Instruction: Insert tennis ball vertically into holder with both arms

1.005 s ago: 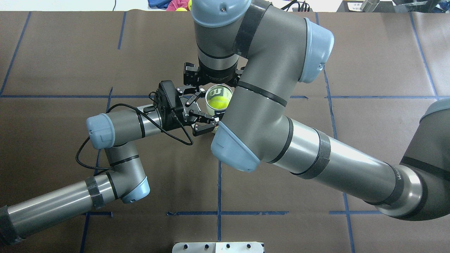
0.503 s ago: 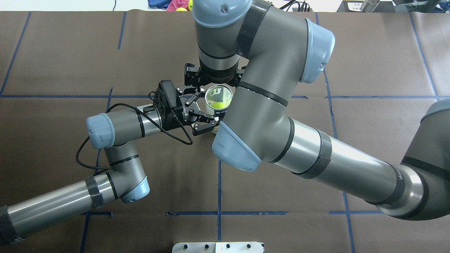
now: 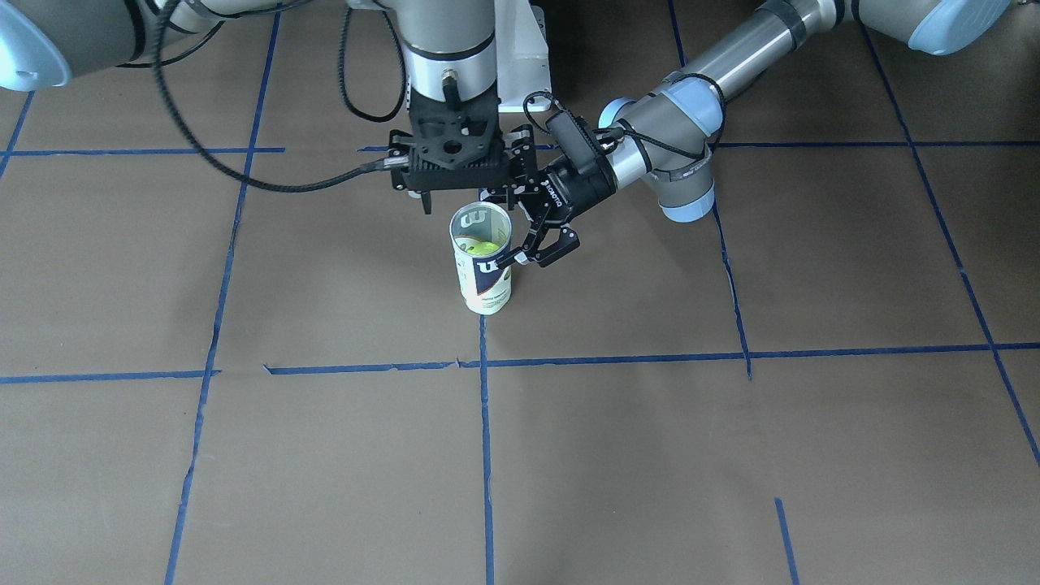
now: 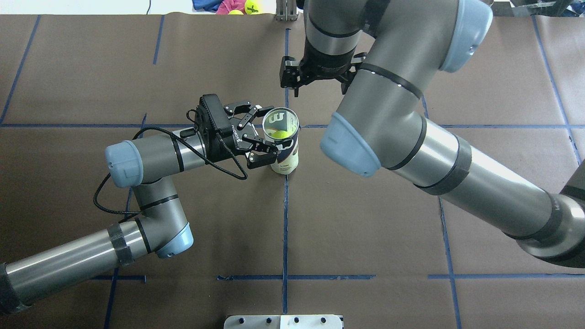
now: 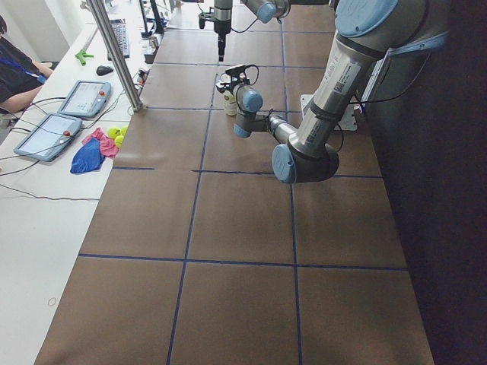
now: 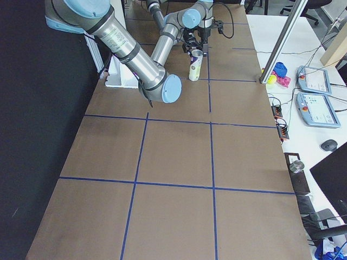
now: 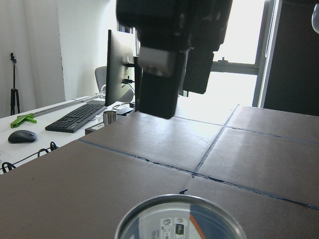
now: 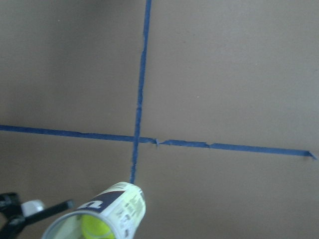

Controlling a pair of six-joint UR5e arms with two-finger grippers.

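The holder [image 4: 285, 155], a clear can with a white and navy label, stands upright near a tape crossing [image 3: 485, 280]. The tennis ball [image 4: 279, 134] lies inside it, below the rim, and also shows in the front view [image 3: 478, 245] and the right wrist view [image 8: 94, 226]. My left gripper [image 4: 269, 136] comes in from the side, its fingers [image 3: 520, 258] open around the can's upper part. My right gripper [image 3: 457, 199] hangs open and empty above and just behind the can's mouth. The left wrist view shows the can's rim [image 7: 179, 219] under the right gripper's body [image 7: 169, 50].
The white pedestal base [image 4: 283, 321] sits at the near table edge. Spare balls and cloth [image 4: 228, 7] lie beyond the far edge. A metal pole [image 5: 114, 53] and operator tablets [image 5: 68, 114] stand at the far side. Blue tape lines cross the brown table cover.
My right arm has swung away from over the can, towards the far right. The ball has dropped lower inside the can. My left gripper has let go of the can.
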